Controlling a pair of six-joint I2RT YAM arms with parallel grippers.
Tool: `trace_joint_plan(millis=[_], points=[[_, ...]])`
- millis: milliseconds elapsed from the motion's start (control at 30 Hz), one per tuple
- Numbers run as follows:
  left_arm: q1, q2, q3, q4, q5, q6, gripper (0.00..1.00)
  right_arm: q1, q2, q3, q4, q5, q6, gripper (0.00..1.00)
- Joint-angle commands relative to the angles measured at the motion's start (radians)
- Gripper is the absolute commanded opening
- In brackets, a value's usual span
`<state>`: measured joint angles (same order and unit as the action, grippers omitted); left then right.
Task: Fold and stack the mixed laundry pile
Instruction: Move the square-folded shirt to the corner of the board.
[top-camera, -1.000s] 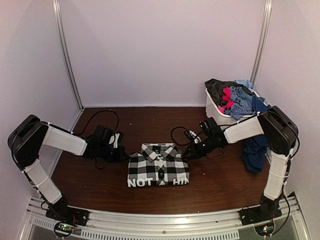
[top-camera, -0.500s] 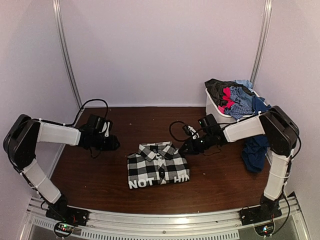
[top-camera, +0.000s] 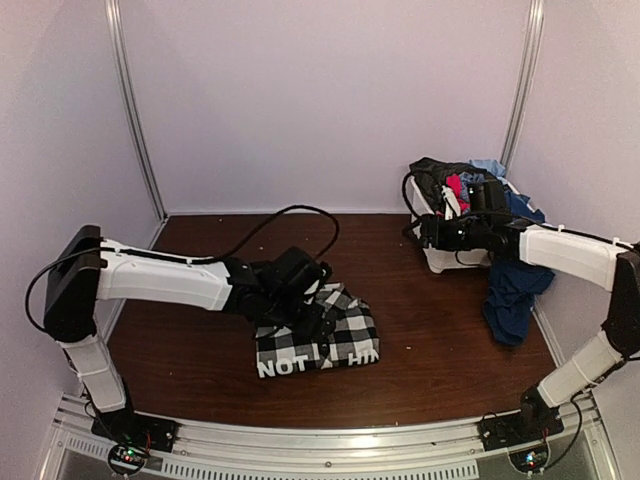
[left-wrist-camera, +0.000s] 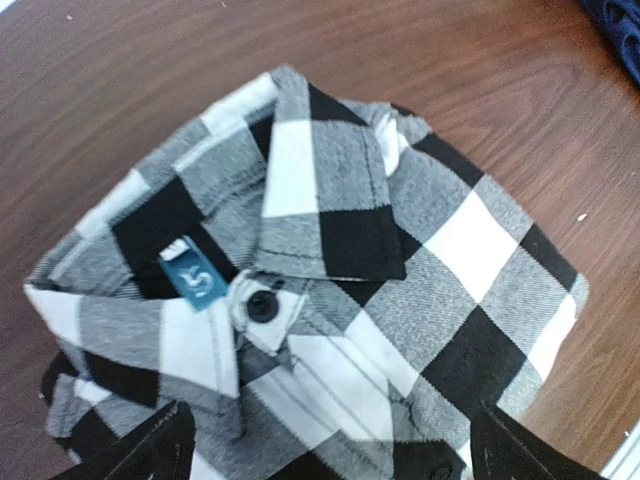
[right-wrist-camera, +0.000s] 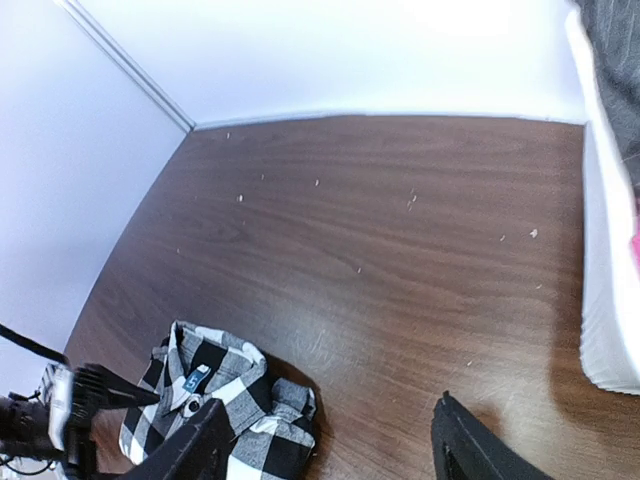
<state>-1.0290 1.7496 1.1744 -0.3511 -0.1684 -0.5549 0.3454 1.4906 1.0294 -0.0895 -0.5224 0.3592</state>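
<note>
Two end effectors, both spread and holding nothing.

From the top view: left end effector (top-camera: 318, 300) low over the upper-left part of the checked shirt (top-camera: 335, 340), which lies folded at lower centre of the counter (top-camera: 450, 350) with white lettering along its near edge. Hard to tell there how wide the jaws stand, dark metal against dark cloth.

Settled in the left wrist view: two black fingertips (left-wrist-camera: 150, 450) far apart at the lower corners of the frame, with the shirt's collar, black collar button (left-wrist-camera: 263, 305) and small blue label (left-wrist-camera: 192, 285) beneath and between them. No cloth pinched. Lettering out of that frame.

Also from the top view: right end effector (top-camera: 428, 232) at upper right, up against the near-left side of the white bin (top-camera: 435, 262). Heaped in the bin, the laundry pile (top-camera: 470, 190) of dark grey, red-pink and light blue plaid. Draped from the bin's right side down to the counter, a long navy piece (top-camera: 510, 300).

Not so in the right wrist view: only a strip of the bin's white wall at the right edge, pile and navy piece barely seen. Shows instead both fingers apart over bare brown wood, nothing between them, and the shirt small at lower left, well apart from the bin.
</note>
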Motion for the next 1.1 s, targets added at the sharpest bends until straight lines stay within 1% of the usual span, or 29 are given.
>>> trace_joint_plan(millis=[0,100,167,233,333,367,467,533,567,600,667,733,800,867,967,1000,1067], points=[[-0.005,0.15,0.076,-0.092,-0.044,-0.043,0.98,-0.044,-0.162,-0.059,0.004,0.167,-0.06,0.79],[0.031,0.198,0.083,-0.131,-0.026,-0.008,0.98,-0.106,-0.249,-0.107,0.027,0.147,-0.041,0.94],[0.075,0.196,0.051,-0.125,0.017,0.048,0.98,-0.153,-0.287,-0.138,0.045,0.081,-0.027,0.99],[0.128,0.197,0.027,-0.142,0.031,0.13,0.98,-0.182,-0.311,-0.16,0.048,0.031,-0.023,1.0],[0.245,0.199,0.023,-0.205,0.059,0.285,0.98,-0.188,-0.323,-0.168,0.031,-0.017,-0.039,1.0],[0.29,0.199,0.03,-0.242,0.048,0.359,0.98,-0.189,-0.327,-0.173,0.034,-0.03,-0.043,1.0],[0.422,0.21,0.078,-0.333,-0.033,0.481,0.98,-0.188,-0.337,-0.198,0.067,-0.094,-0.041,1.0],[0.492,0.193,0.099,-0.326,-0.075,0.538,0.98,-0.188,-0.339,-0.214,0.086,-0.135,-0.027,1.0],[0.52,0.179,0.118,-0.323,-0.086,0.544,0.98,-0.188,-0.338,-0.217,0.113,-0.151,-0.023,1.0],[0.546,0.157,0.133,-0.317,-0.096,0.545,0.98,-0.188,-0.339,-0.217,0.119,-0.16,-0.022,1.0],[0.568,0.097,0.147,-0.303,-0.171,0.544,0.98,-0.189,-0.341,-0.209,0.109,-0.172,-0.033,1.0],[0.564,0.034,0.152,-0.302,-0.161,0.544,0.98,-0.188,-0.351,-0.203,0.097,-0.182,-0.051,1.0],[0.56,-0.033,0.131,-0.309,-0.114,0.496,0.98,-0.188,-0.364,-0.205,0.096,-0.185,-0.056,1.0],[0.553,-0.105,0.075,-0.303,-0.071,0.397,0.98,-0.188,-0.374,-0.209,0.097,-0.191,-0.053,1.0],[0.527,-0.181,-0.051,-0.226,0.055,0.214,0.98,-0.188,-0.381,-0.234,0.131,-0.208,-0.02,1.0],[0.504,-0.188,-0.082,-0.203,0.063,0.175,0.98,-0.187,-0.38,-0.241,0.146,-0.215,-0.01,1.0],[0.429,-0.163,-0.101,-0.203,0.015,0.106,0.98,-0.187,-0.369,-0.245,0.159,-0.224,0.002,1.0]])
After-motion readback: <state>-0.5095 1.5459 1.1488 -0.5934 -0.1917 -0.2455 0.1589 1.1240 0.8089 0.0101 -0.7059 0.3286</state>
